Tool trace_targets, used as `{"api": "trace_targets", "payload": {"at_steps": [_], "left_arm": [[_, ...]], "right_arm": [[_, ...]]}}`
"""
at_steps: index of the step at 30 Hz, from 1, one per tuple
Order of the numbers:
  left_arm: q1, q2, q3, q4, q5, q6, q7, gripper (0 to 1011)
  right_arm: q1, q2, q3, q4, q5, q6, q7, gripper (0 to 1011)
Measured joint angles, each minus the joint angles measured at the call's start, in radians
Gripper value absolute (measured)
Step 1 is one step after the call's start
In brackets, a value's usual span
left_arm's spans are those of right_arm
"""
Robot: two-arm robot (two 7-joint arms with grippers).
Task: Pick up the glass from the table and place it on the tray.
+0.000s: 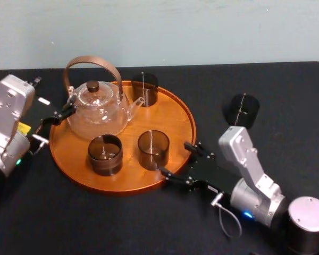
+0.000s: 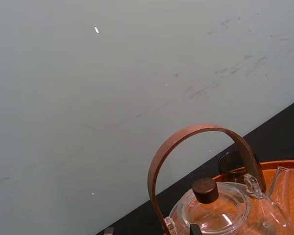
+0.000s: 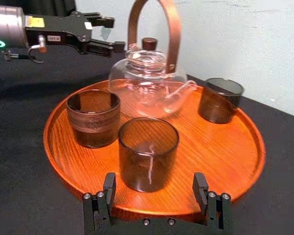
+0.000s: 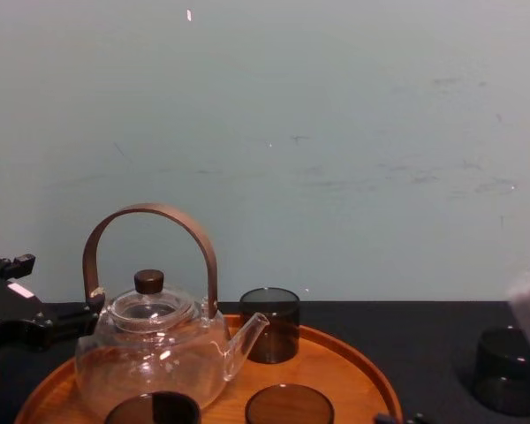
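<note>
Just ahead of my right gripper (image 1: 179,161), a tumbler (image 1: 153,150) stands on the tray (image 1: 175,114). The jaws are spread either side of it, clear of the wall and gripping nothing. The glass (image 1: 242,109) I reckon needs fetching stands upright on the table (image 1: 122,223), off the tray. It's behind this gripper and out to its outer side, beyond the wrist. My left gripper (image 1: 61,114) sits across the tray beside the teapot (image 1: 98,109), fingers apart and empty, so the right arm is much nearer. I'd back off, turn away from the tray and take the glass side-on.
</note>
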Motion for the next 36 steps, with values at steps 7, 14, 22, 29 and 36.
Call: {"api": "trace_targets", "payload": {"at_steps": [7,14,22,29,36], "left_arm": [[0.0,0.0,0.0,0.0,0.0,0.0,0.0,1001],[0.0,0.0,0.0,0.0,0.0,0.0,0.0,1001],[0.0,0.0,0.0,0.0,0.0,0.0,0.0,1001],[0.0,0.0,0.0,0.0,0.0,0.0,0.0,1001],[0.0,0.0,0.0,0.0,0.0,0.0,0.0,1002]], "right_arm": [[-0.064,0.026,0.055,-0.054,0.015,-0.009,-0.031,1003],[-0.116,0.044,0.111,-0.095,0.023,-0.014,-0.059,1002],[-0.151,0.045,0.189,-0.111,0.019,-0.02,-0.108,1002],[-0.154,0.033,0.258,-0.086,0.018,-0.02,-0.14,1002],[-0.145,0.021,0.304,-0.055,0.018,-0.019,-0.151,1002]]}}
